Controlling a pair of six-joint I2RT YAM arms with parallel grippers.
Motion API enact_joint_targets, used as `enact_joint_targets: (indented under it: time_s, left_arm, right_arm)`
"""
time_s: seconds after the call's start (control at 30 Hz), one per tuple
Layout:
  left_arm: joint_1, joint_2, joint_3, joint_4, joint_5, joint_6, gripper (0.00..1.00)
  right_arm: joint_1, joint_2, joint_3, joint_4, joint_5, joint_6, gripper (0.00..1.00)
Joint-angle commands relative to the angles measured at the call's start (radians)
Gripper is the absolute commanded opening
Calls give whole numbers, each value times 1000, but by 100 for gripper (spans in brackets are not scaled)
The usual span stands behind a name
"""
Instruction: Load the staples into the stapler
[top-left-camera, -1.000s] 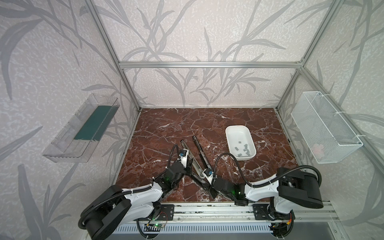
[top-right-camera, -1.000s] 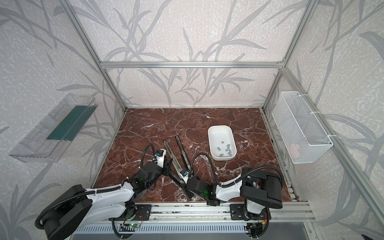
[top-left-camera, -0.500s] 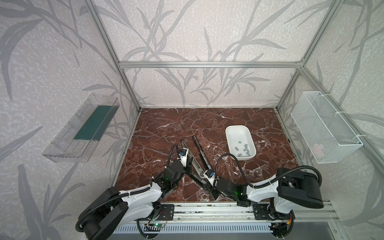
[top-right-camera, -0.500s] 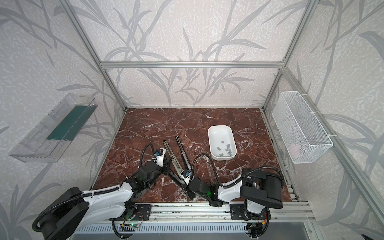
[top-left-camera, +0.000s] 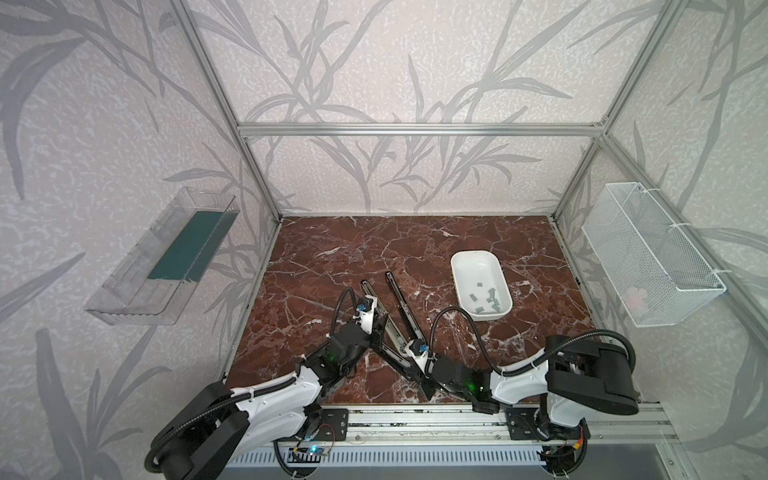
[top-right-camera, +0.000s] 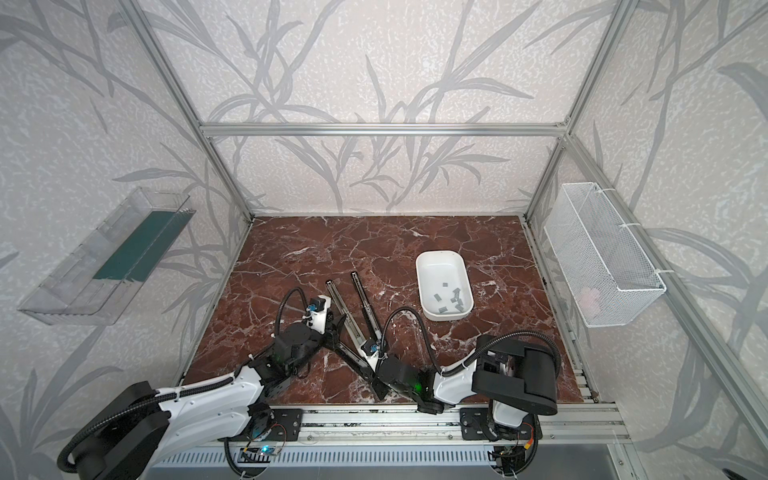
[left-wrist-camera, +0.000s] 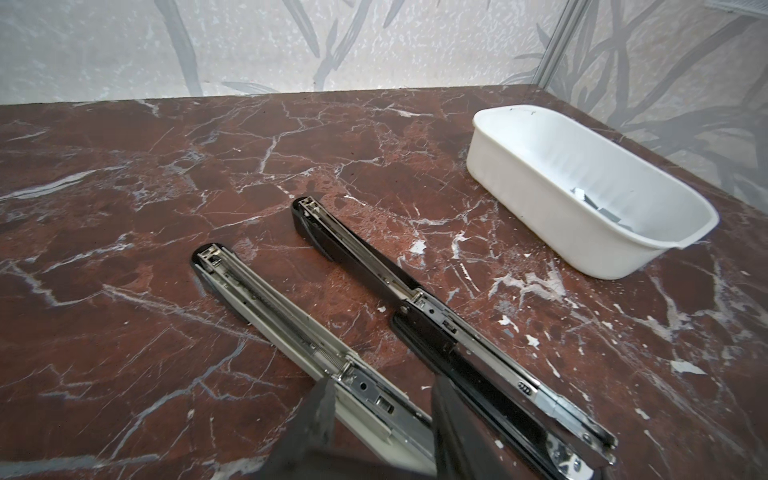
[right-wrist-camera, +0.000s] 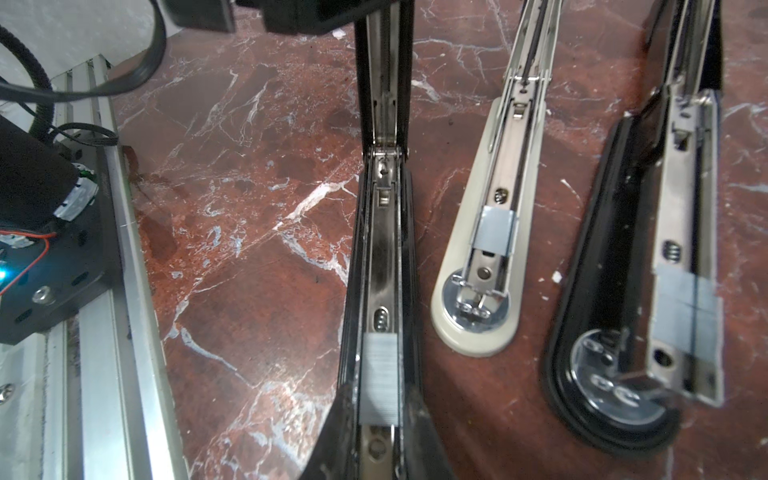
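I am looking down the right wrist view, where the right gripper (right-wrist-camera: 378, 397) is straddling the near stapler (right-wrist-camera: 382, 249), which is lying opened flat by the near edge, about centre. Its jaws are standing almost together, one finger hugging each side of the channel just where a strip (right-wrist-camera: 379, 378) of staples is sitting. Whether they are pinching the strip, the rail or nothing, I cannot tell.

The left gripper (left-wrist-camera: 382, 386) is hovering with its fingers apart over the beige stapler (left-wrist-camera: 266, 307), just left of the black stapler (left-wrist-camera: 361, 257). It is gripping nothing. Those two are also showing strips in their channels. More staples (top-left-camera: 490, 297) are lying loose in the tray (top-left-camera: 457, 266), to the right and farther back.

I am judging the strips to be light, slick and stiff lengthwise, yet brittle: glued staples are likely to snap apart if bent or squeezed hard. I am planning to take one across its two long side faces, near the middle, with a soft pinch, holding it level so it is going legs-down over the rail.
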Motion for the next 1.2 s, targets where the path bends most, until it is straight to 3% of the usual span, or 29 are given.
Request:
enact_joint_targets:
  time_s: [0.0,0.57,0.8,1.17]
  left_arm:
    - [-21,-21,-26,10,72,12,47]
    - [-171,149,-40,127,25,53,53]
    - [-201,117,-71,138,30,84,64]
    - [-240,124,-68,120,67,118,72]
  right_arm:
    - [9,13,-3,20,31,-17,7]
    - [12,-2,-42,65,63,-12,5]
    - [12,1,-69,81,92,-14,5]
    - [13,-7,-113,124,152,-39,5]
